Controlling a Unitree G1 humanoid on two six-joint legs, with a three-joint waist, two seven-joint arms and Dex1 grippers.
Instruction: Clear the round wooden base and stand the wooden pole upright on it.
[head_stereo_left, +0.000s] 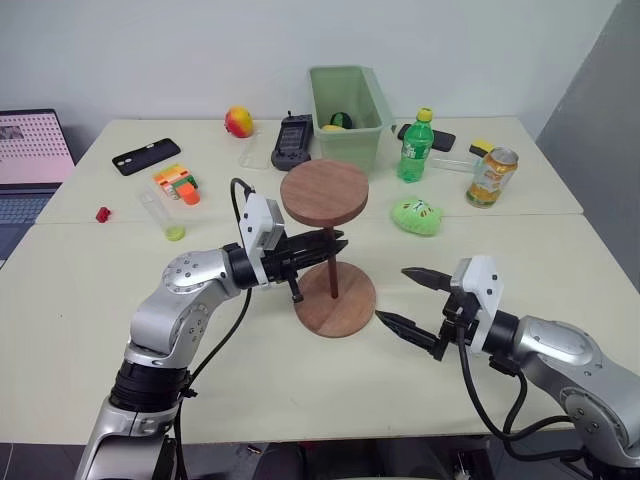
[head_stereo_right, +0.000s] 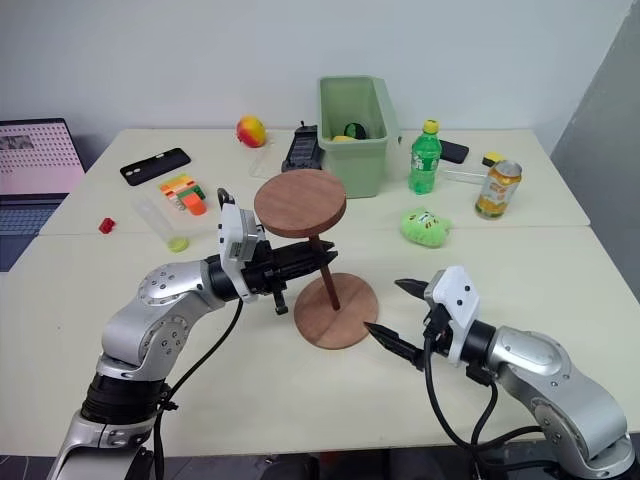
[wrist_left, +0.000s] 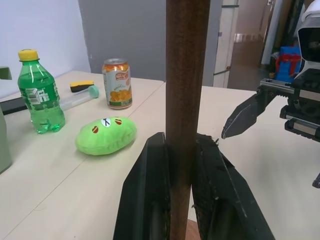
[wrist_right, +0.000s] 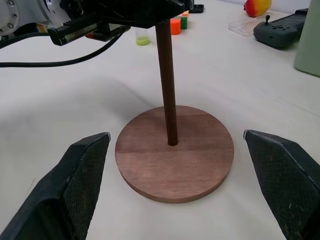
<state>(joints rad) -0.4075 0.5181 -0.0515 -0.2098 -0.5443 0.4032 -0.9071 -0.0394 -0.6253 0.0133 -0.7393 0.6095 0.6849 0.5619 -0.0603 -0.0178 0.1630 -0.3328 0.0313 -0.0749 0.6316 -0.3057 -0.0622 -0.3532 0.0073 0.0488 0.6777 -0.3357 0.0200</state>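
Left hand grips wooden pole; labels unreadable.

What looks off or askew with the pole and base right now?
The wooden pole leans slightly instead of standing plumb: its lower end sits at the centre of the round wooden base while its disc end is up and offset to the robot's left. The left hand is shut on the rod; the right hand is open beside the base.

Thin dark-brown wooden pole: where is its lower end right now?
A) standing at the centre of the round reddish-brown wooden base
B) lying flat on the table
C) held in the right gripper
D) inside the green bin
A: the pole meets the centre of the base, while the left gripper is shut on its shaft.
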